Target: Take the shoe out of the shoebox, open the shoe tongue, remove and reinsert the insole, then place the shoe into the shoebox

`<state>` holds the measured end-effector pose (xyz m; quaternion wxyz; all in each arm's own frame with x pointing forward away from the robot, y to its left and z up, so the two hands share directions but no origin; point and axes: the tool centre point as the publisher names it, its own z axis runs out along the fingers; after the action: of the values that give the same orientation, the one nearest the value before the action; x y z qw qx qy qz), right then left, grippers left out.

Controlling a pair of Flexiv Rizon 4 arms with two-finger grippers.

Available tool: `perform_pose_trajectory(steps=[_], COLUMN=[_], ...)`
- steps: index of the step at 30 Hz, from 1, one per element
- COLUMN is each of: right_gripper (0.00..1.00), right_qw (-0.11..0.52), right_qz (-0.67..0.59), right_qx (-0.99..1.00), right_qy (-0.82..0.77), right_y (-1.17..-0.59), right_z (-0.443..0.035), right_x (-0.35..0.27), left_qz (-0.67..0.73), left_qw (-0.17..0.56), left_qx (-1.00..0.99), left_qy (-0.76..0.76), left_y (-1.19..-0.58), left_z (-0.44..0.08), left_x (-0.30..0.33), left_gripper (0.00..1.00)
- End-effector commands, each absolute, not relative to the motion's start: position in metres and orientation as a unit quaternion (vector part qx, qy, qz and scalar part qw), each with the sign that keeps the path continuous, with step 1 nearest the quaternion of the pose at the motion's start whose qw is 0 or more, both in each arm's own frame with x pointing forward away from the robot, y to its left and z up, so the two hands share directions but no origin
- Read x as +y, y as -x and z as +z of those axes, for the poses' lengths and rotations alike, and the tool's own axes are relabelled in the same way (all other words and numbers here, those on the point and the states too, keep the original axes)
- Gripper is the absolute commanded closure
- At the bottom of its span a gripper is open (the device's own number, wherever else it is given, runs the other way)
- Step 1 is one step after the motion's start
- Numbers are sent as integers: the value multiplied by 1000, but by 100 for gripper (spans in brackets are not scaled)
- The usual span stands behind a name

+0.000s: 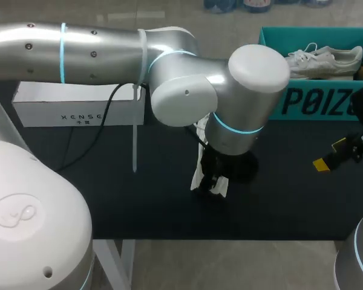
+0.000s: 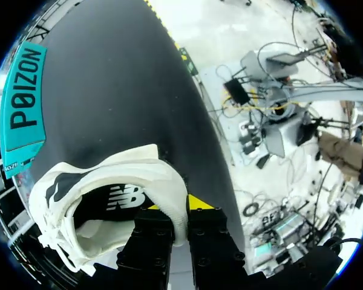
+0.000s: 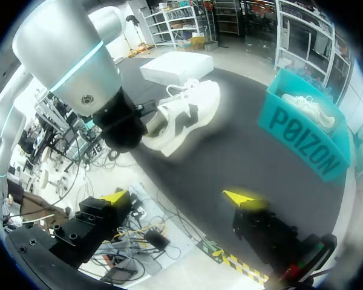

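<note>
Left jaws: closed on shoe (image 3: 187,115), at its heel collar.
Shoe: white, over mid-counter (image 1: 109,193), well apart from teal shoebox (image 3: 302,145).
Right jaws: wide open, empty, near counter's right edge.

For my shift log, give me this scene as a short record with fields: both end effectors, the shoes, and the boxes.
Left end effector: shut on the heel collar of the white shoe, at the middle of the table
Right end effector: open, empty, at the table's right side
Teal shoebox: far right corner, holds a second white shoe
White box: far left
</note>
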<state>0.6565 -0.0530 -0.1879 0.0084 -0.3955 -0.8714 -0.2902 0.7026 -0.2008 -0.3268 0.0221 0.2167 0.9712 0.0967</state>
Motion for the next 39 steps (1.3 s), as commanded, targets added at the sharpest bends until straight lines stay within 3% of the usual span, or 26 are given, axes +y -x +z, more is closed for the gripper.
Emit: perform_pose_trajectory(steps=[1, 30, 39], right_gripper=[0, 0, 0], right_qw=[7, 7, 7], right_qz=[-290, -290, -290], right_qx=[-871, -871, -871], right_qy=[396, 396, 396], right_y=[-655, -655, -655], right_z=[-189, -189, -189], right_x=[-53, -53, -53], left_qz=[124, 124, 169], left_qw=[37, 37, 42], left_qx=[915, 915, 842], left_qy=[-382, -382, -510], left_y=[-713, -713, -785], left_z=[-308, -308, -258], left_x=[-161, -161, -75], left_gripper=[100, 100, 100])
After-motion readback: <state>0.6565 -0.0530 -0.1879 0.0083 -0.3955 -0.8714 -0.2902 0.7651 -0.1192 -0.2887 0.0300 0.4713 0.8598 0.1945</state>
